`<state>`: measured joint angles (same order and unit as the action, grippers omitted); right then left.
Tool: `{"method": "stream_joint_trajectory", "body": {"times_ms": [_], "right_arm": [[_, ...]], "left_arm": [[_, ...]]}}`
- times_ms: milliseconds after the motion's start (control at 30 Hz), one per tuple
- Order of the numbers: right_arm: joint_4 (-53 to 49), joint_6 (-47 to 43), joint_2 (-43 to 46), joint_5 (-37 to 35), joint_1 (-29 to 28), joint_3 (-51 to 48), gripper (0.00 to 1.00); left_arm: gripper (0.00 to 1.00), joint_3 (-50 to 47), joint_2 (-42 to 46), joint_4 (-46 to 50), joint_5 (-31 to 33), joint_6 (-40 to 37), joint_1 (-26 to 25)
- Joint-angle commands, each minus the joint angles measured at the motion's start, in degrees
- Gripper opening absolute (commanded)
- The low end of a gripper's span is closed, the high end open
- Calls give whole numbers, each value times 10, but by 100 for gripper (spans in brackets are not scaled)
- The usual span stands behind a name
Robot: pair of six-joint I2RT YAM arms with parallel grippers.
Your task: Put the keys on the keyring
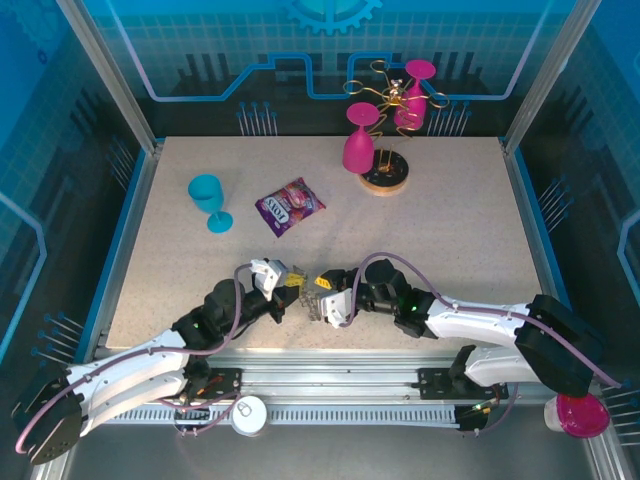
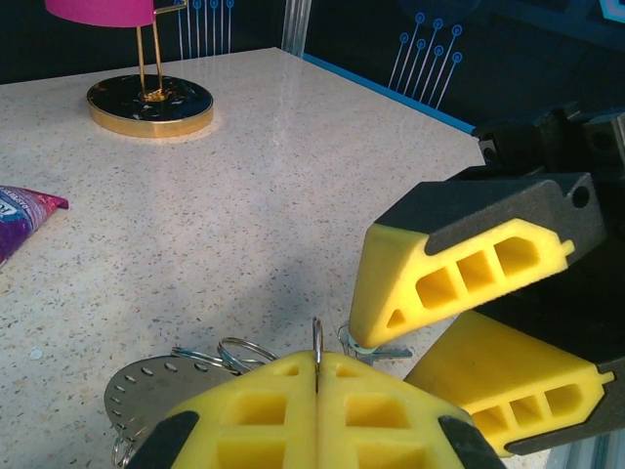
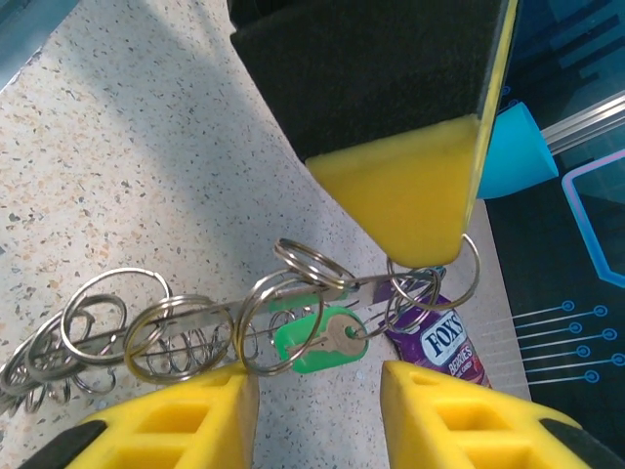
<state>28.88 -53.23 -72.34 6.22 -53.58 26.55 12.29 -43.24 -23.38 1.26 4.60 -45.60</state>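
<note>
1. Slipping is the first hazard. The left gripper (image 2: 317, 369) has its yellow foam jaws pressed shut on only a thin edge of the large grey metal keyring (image 3: 195, 332), whose rim is fringed with small wire loops. A sideways tug could probably twist the rim or pull it free.
2. Snagging is the second hazard. The right gripper (image 3: 312, 415) has its jaws apart with nothing between them, just near of the loops. The loops crowd and overlap, so closing here may well pinch a neighbouring loop rather than the intended one.
3. Small key with bright green plastic head and short metal blade (image 3: 314, 344): it sits among the middle loops. Whether it is threaded through one cannot be told. If it is loose, a nudge could drop it onto the speckled beige table (image 1: 450, 220).
4. Location: the keyring hangs between the two grippers at the near centre of the table, well apart from the purple snack packet (image 1: 290, 207) farther back.
5. Appearance: the left wrist view shows a thin flat plate pierced with a row of small holes. The right wrist view shows shiny split rings of mixed sizes, several overlapping. The plate looks rigid, while the rings seem free to swing.
</note>
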Motion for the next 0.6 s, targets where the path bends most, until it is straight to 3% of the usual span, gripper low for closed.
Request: {"method": "stream_joint_trajectory", "body": {"times_ms": [0, 567], "right_arm": [[27, -3, -2, 10, -10, -1, 36], [32, -16, -6, 9, -19, 3, 25]], "left_arm": [[0, 20, -1, -18, -7, 5, 1], [0, 19, -4, -19, -5, 6, 2]]}}
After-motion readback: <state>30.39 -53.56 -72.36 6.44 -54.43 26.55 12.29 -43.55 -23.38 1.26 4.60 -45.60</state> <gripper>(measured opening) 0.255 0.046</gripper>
